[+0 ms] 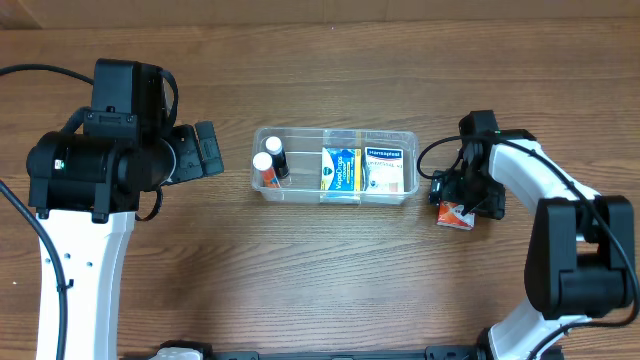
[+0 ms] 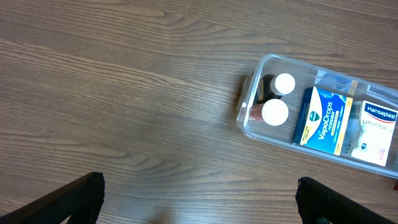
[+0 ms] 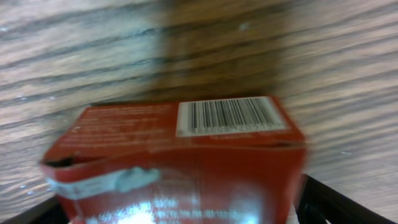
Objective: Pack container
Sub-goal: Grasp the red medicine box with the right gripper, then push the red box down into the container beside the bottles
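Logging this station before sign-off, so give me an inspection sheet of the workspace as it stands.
Surface: wood-grain table.
Job's things: container holds two white-capped bottles, VapoDrops box, Hansaplast box; red box outside, to its right.
Clutter: nothing seen.
Grippers: left gripper jaws open, empty; right gripper jaws around red box, grip unclear.
Cables: black cables at left and right.
Surroundings: nothing seen.

Overhead looks straight down at the bench [image 1: 300,280]; left wrist shares its container [image 2: 247,121]; right wrist hugs a red box [image 3: 186,162]
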